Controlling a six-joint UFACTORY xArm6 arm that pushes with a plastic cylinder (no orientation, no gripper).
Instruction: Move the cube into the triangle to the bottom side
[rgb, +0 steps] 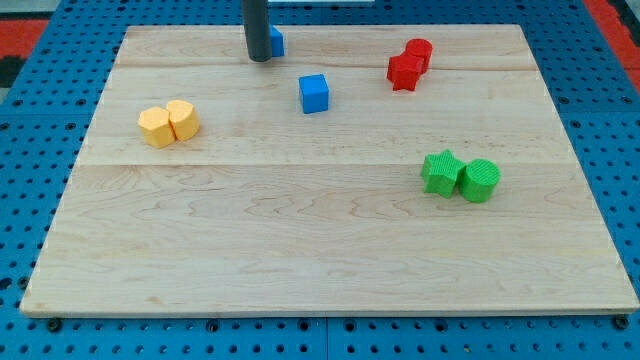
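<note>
Resting at the board's top edge, my tip (259, 58), a bare rod with nothing held, touches the partly hidden blue block (276, 41), presumably the triangle, while the blue cube (314, 93) sits well apart below-right, so the push remains undone.

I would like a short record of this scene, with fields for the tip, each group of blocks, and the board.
tip: my tip rests near the view's top, left of centre
blue blocks: a blue cube stands alone; a second blue block is partly hidden behind the rod, shape unclear
red blocks: two red blocks touching, upper right
yellow blocks: two yellow blocks touching, left side
green blocks: two green blocks side by side, right side
board: wooden board
</note>
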